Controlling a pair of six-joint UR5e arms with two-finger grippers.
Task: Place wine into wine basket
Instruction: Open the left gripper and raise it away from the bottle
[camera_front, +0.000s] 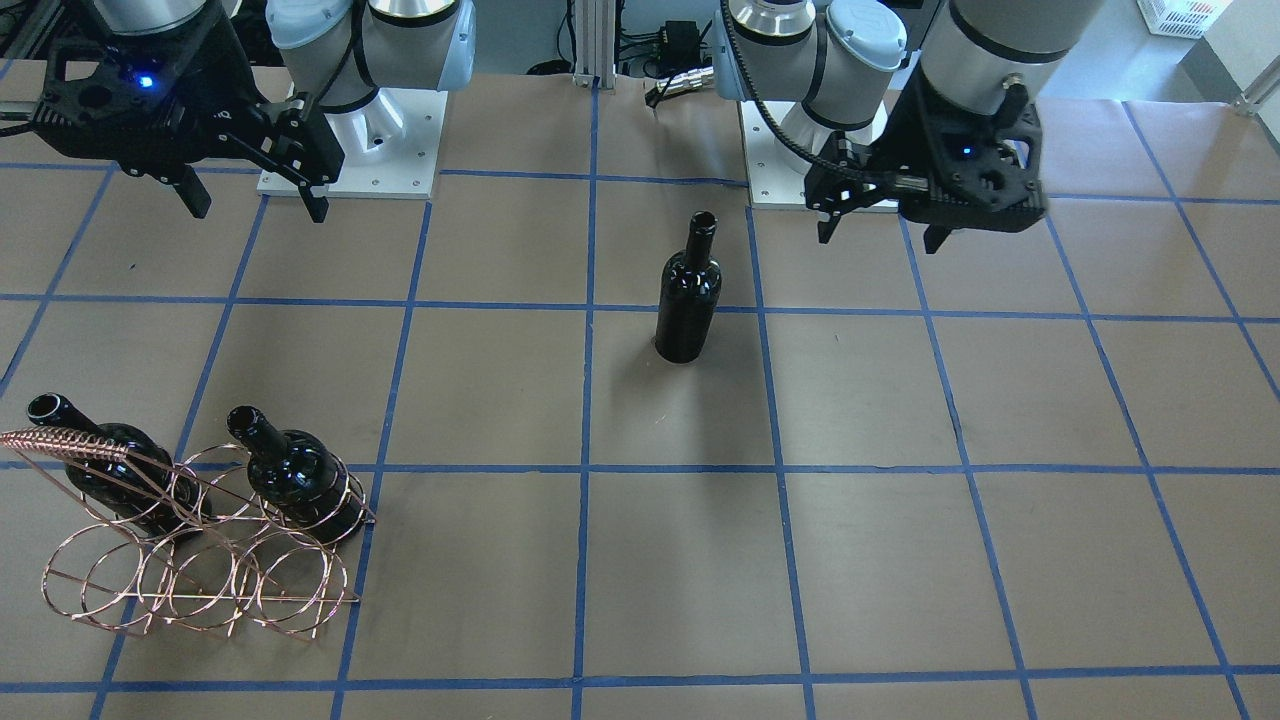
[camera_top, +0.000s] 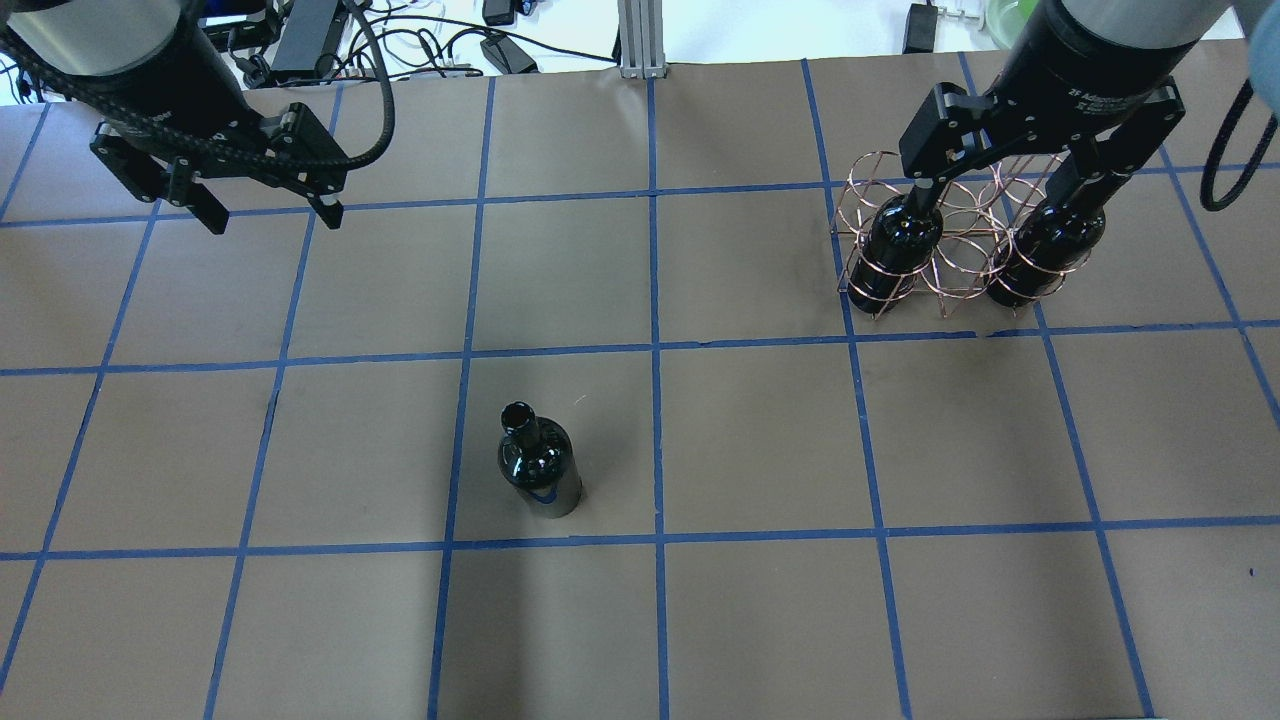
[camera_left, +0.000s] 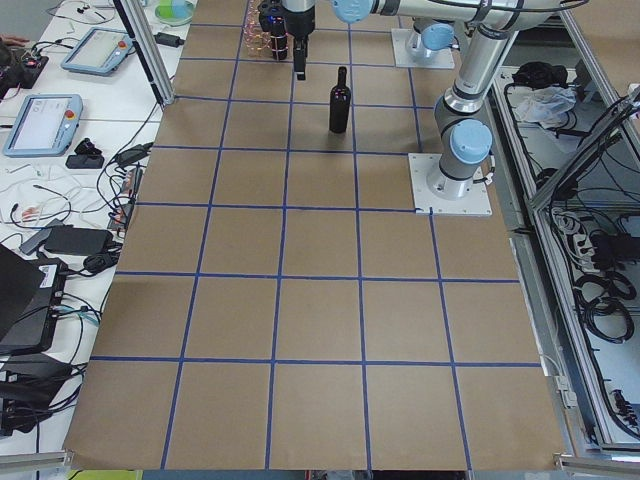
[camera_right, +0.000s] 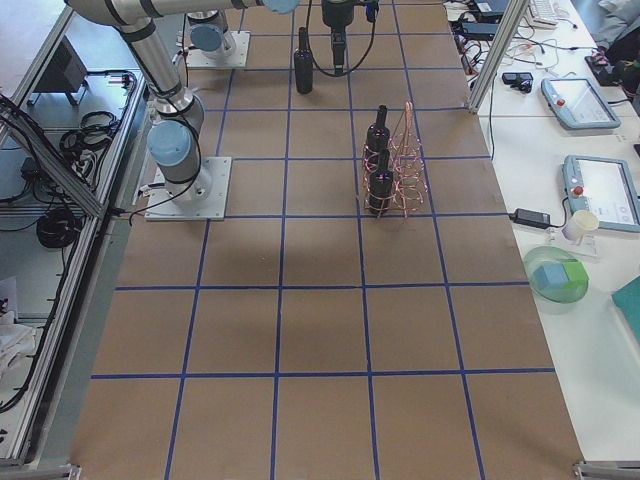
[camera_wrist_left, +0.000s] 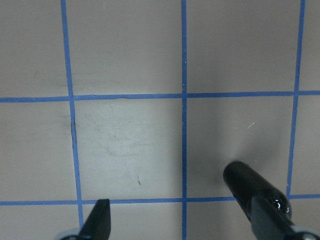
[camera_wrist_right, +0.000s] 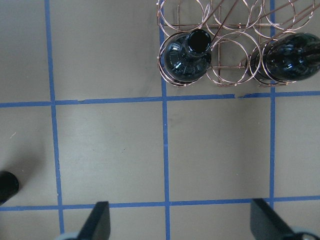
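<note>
Where the brown tabletop (camera_top: 750, 440) runs nearest the robot's bases, the wine (camera_top: 540, 465) stands upright and alone beside a crossing of the blue tape lines (camera_top: 655, 350), mouth open to the ceiling. It lies well below the left claw (camera_top: 272, 218) and off to that claw's inner side, toward the other arm. In the left wrist view its neck rises at the lower right, under one finger (camera_wrist_left: 267, 220) rather than in the gap between the two. The left claw is released, its fingers spread wide and carrying nothing, and it hangs high above the tabletop, touching no object.

Farther out, the right claw (camera_top: 1003, 212) hovers at a similar height, equally released and spread. The wine is well apart from it, showing only as a dark edge at the lower left of the right wrist view.

Beyond the right claw sits the wine basket (camera_front: 190, 570), a copper wire rack resting on the tabletop, with its coil-wrapped handle (camera_front: 60, 440) at the top. Two other bottles (camera_wrist_right: 187, 57) (camera_wrist_right: 290, 57) already rest in it, necks tilted upward. They occupy the two outer rings of the row closest to the right claw, one ring apart. Seen from the right wrist, the basket lies ahead of the fingertips rather than between them.
</note>
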